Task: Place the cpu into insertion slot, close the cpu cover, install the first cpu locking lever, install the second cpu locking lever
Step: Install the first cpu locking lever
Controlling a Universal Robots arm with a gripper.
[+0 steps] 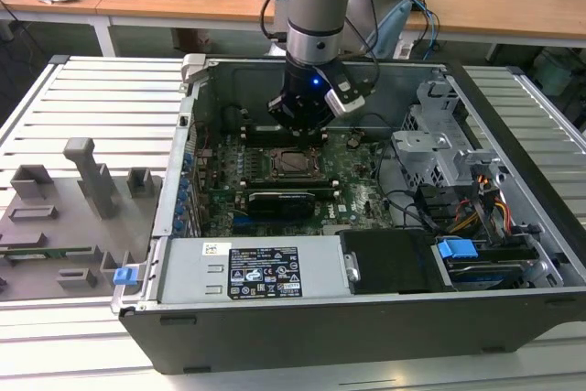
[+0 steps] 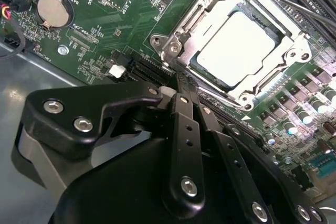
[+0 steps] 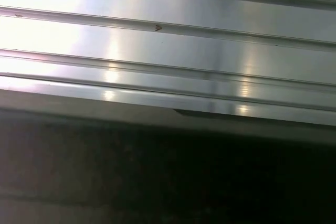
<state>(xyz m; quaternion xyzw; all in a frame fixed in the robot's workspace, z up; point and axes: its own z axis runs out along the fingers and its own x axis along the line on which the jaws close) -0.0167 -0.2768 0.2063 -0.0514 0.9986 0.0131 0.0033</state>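
In the second wrist view the gripper point(image 2: 181, 88) has its two black fingers point(image 2: 185, 129) pressed together, tips meeting with no gap and nothing visibly clamped between them. The tips sit right at the edge of the cpu cover point(image 2: 210, 19), by the corner nearest the camera; whether they actually touch the metal cannot be told.

The cpu point(image 2: 237, 45) lies flat in the insertion slot point(image 2: 202, 66), its pale metal top showing through the square cut-out of the cover, which lies down over it. A thin metal lever point(image 2: 294, 4) runs along the far side of the socket frame.

In the exterior view the gripper point(image 1: 300, 130) hangs straight down from the arm point(image 1: 320, 6) inside the open computer case point(image 1: 513, 318), just above the far edge of the cpu point(image 1: 295, 162) and its insertion slot point(image 1: 295, 177) on the green motherboard point(image 1: 352, 194). A long black card point(image 1: 284, 201) lies just in front of the socket, and a power supply box point(image 1: 247, 272) sits along the case's near wall. Off to the exterior view's left, grey fixture blocks point(image 1: 87, 176) stand on the slatted metal table point(image 1: 101, 98).

The first wrist view shows bright ribbed metal point(image 3: 168, 51) above a dark area
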